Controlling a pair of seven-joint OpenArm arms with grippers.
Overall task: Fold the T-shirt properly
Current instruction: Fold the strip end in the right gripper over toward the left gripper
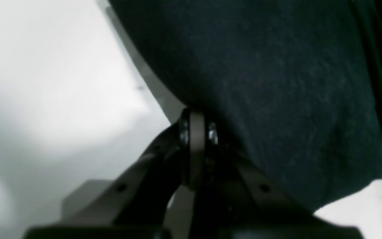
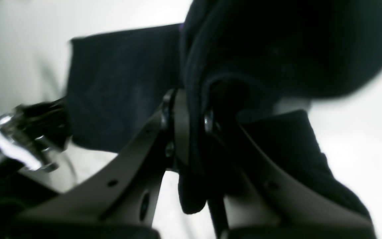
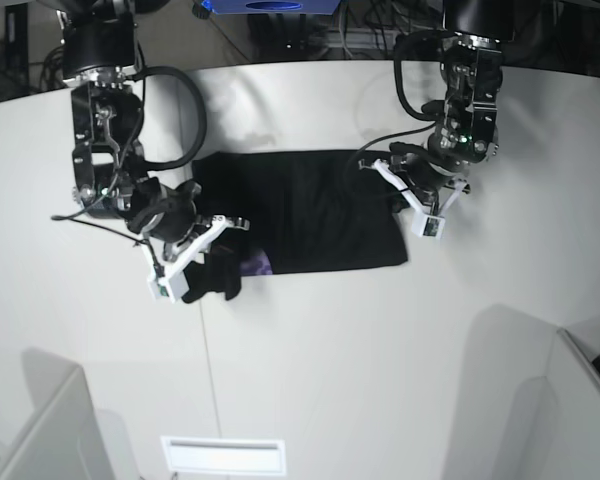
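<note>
The black T-shirt lies spread across the middle of the white table, plain side up, with a small purple patch showing at its near left corner. In the base view my right gripper is at that left end, where the cloth is bunched and lifted. Close up, the right gripper is shut with a thick fold of the T-shirt running between its fingers. My left gripper sits at the shirt's right edge. In the left wrist view the left gripper is shut on the edge of the T-shirt.
The white table runs toward the camera, with a slot near its front edge. White panels stand at the front left and front right. A blue object and cables lie behind the table.
</note>
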